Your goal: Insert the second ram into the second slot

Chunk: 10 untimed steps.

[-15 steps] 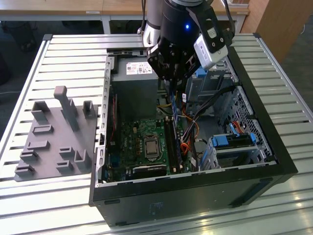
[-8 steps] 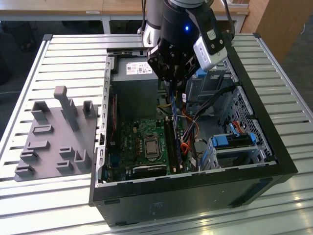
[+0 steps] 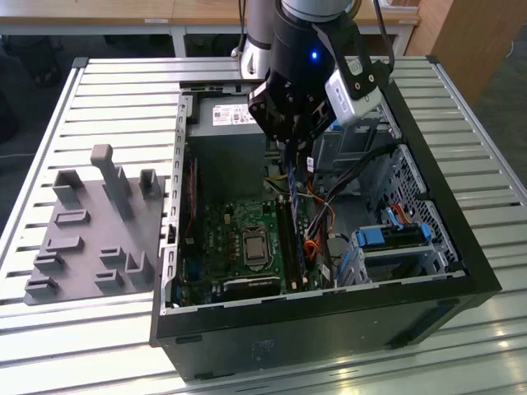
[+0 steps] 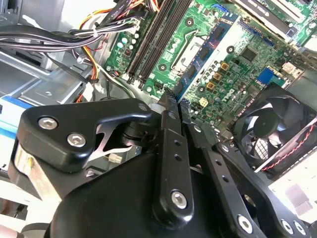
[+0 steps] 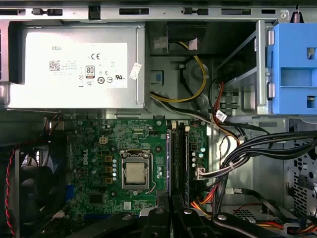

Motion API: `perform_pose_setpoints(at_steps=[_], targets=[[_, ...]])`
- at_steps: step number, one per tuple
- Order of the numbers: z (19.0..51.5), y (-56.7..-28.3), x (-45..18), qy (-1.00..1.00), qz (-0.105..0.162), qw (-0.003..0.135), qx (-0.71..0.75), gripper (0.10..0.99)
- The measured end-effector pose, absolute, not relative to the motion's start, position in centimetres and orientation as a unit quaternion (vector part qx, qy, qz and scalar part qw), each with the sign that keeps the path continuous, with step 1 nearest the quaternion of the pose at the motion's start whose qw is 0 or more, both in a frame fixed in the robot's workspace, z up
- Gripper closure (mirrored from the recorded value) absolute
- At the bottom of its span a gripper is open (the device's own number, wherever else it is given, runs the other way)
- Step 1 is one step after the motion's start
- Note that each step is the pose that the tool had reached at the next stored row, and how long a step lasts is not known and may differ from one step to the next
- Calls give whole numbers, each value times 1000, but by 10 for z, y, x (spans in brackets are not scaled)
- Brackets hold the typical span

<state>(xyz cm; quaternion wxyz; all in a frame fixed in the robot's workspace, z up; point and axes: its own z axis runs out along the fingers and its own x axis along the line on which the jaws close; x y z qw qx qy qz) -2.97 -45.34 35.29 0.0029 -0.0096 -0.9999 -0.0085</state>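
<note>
My gripper [image 3: 292,152] hangs inside the open computer case, above the motherboard [image 3: 222,247]. Its fingers [image 4: 171,124] are shut on the second ram [image 4: 208,54], a thin blue stick held on edge. In the exterior view the ram [image 3: 293,188] runs in line with the long black slots [image 3: 290,243] and sits a little above them. In the first wrist view the slots [image 5: 181,158] lie just beyond the gripper [image 5: 171,203]. In the second wrist view the slots [image 4: 158,34] run beside the ram's far end. I cannot tell whether a slot holds another stick.
A silver power supply [image 5: 74,64] fills the case's far end. The processor socket [image 5: 134,173] sits beside the slots, with a fan [image 4: 275,129] further off. Cable bundles [image 5: 247,153] and a blue drive bay [image 5: 294,69] crowd the other side. A grey pegged fixture [image 3: 90,230] lies on the slatted table.
</note>
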Motion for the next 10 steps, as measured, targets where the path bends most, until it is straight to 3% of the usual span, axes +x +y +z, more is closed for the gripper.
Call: perform_pose_setpoints(at_steps=[10], targets=[[347, -454, -30, -1000, -9, 3, -10, 949]])
